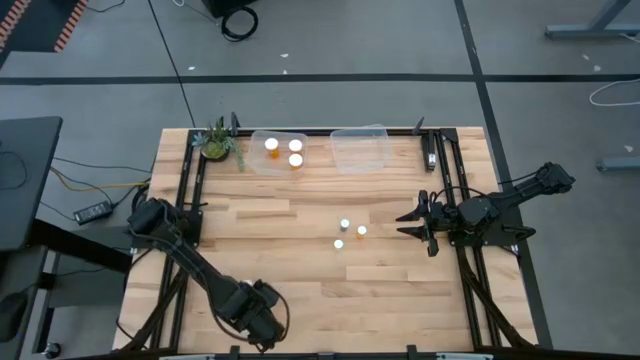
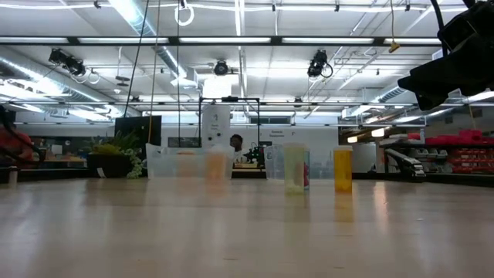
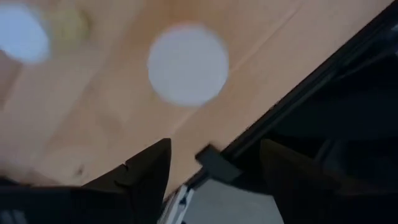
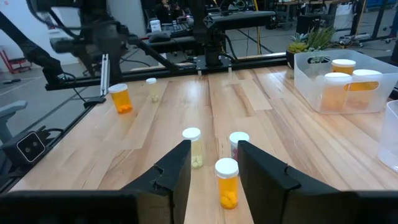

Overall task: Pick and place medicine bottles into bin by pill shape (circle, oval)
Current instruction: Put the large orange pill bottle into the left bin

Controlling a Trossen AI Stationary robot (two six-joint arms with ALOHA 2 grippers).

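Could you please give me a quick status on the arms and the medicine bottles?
Left gripper open, moving near edge. Right gripper empty, facing three loose bottles. Three bottles in left bin. Path clear.

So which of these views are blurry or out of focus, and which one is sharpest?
Left wrist view: heavily blurred, a bottle cap just a white disc. Low view: bottles and bin soft and hazy, ceiling lights glaring. Right wrist view: sharpest, pills visible inside the nearest bottle. High view: evenly lit, bottles tiny.
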